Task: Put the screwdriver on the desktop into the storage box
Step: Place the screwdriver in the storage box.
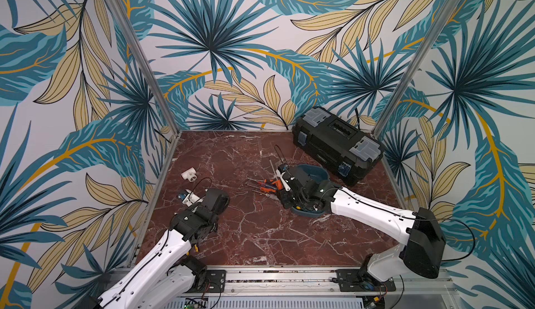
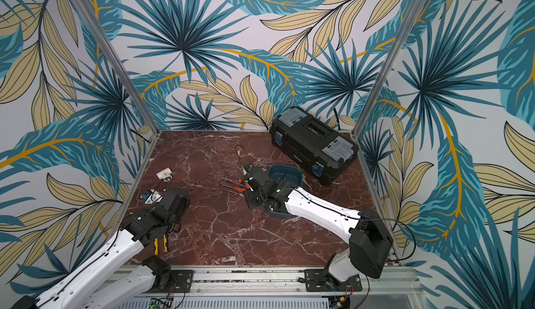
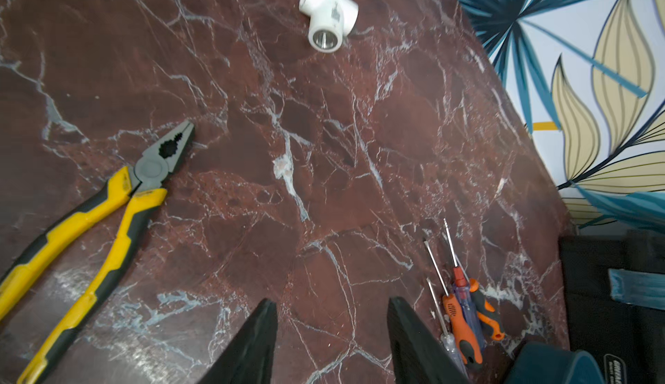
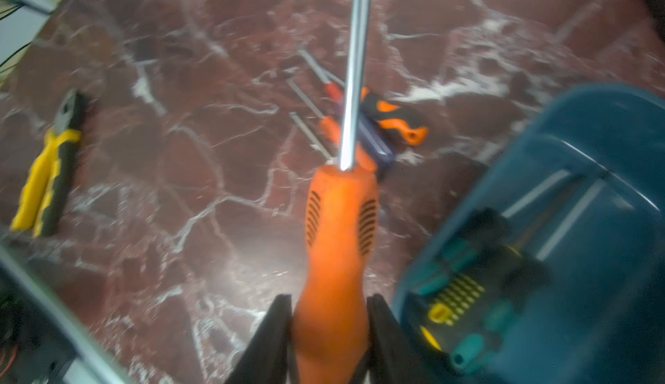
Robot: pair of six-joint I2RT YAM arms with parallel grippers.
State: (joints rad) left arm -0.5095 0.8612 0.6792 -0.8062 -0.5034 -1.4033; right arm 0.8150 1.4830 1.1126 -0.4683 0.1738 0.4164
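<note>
Right of the counter's middle: you'll find the storage box (image 1: 314, 170), a lidless teal tub, standing on the counter (image 1: 246, 235) just beside the black toolbox (image 1: 335, 139).
Storage box contents: you can see stored screwdrivers (image 4: 464, 292) with teal, black and yellow handles lying on its floor, shafts side by side; blur hides their number.
Black toolbox: lid shut, at the far right corner.
Right gripper (image 4: 330, 299): narrowed onto the orange-handled screwdriver (image 4: 340, 213), a finger pressing each side of the handle's butt end.
Orange-handled screwdriver: outside the tub, just beside the rim that faces the left edge; its shaft points toward the far edge, over the loose screwdrivers (image 1: 265, 184).
Loose screwdrivers: a small heap near the counter's middle, touching one another.
Left gripper (image 3: 331, 310): roughly half open, holding nothing, over bare counter near the left edge.
Pliers (image 3: 108, 220): flat, toward the near left corner.
White pipe tee (image 1: 189, 174): by the left edge.
</note>
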